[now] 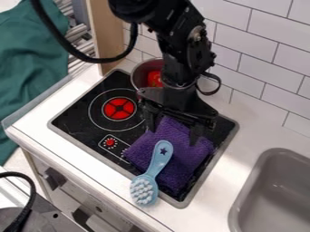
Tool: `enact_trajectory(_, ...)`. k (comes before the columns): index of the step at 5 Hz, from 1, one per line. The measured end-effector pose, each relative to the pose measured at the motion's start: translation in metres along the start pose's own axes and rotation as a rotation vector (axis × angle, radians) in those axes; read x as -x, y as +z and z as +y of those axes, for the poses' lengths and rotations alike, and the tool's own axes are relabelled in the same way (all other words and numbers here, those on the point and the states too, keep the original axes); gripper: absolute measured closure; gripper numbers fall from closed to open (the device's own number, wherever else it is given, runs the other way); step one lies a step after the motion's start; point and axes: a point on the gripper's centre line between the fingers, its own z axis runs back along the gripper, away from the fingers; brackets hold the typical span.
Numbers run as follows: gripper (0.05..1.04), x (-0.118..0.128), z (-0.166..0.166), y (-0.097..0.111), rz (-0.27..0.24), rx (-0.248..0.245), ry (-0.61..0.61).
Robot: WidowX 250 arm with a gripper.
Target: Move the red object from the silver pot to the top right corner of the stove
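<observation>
The black gripper (173, 127) is over the purple cloth (185, 167), its two fingers standing wide apart. The blue brush (160, 158) lies on this cloth and crosses the stove's (79, 122) front edge. Behind, the red object (154, 79) sits inside the silver pot (138, 72), at the stove's back edge.

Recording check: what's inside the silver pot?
Inside the silver pot is a red object, seen only in part. The black arm covers the pot's right side, so whatever lies there cannot be seen.

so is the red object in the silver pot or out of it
In: the red object shows inside the silver pot, whose visible rim curves around it.
</observation>
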Motion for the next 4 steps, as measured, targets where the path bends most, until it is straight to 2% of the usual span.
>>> enact_trajectory(1,0.078,0.005,0.001,-0.006,0.028,-0.005,0.0)
enact_trajectory(3,0.078,-0.037,0.035,-0.004,-0.014,0.028,0.051)
enact_trajectory(4,0.078,-0.063,0.054,-0.002,-0.037,0.027,0.069)
